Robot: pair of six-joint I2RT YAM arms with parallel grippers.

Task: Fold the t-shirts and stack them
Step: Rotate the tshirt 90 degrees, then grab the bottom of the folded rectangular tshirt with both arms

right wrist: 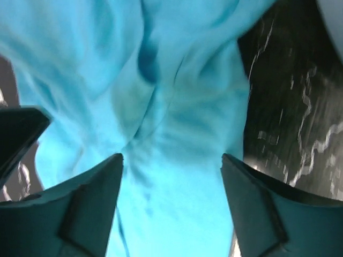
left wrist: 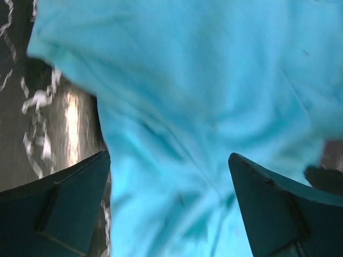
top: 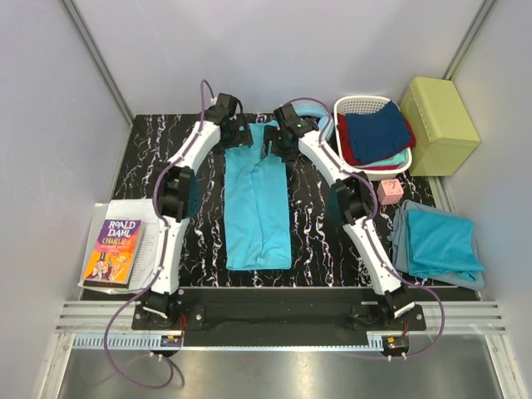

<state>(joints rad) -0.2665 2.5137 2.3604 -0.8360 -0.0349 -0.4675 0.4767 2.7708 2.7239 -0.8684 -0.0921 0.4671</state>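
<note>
A turquoise t-shirt point(top: 258, 208) lies in the middle of the black marbled table, folded lengthwise into a long strip. Both grippers hang over its far end. My left gripper point(top: 247, 138) is open, and the left wrist view shows its gripper point(left wrist: 169, 160) with jaws wide apart and the loose shirt point(left wrist: 203, 80) below them. My right gripper point(top: 277, 143) is open too; in its wrist view the gripper point(right wrist: 171, 160) straddles the wrinkled cloth point(right wrist: 177, 96) without pinching it. A stack of folded turquoise t-shirts point(top: 436, 245) rests at the right edge.
A white basket point(top: 362, 101) at the back right holds navy and red clothes. Beside it stands a yellow-green box point(top: 438, 125). A small pink object point(top: 390, 192) sits near the stack. A book point(top: 112, 249) lies on papers at the left.
</note>
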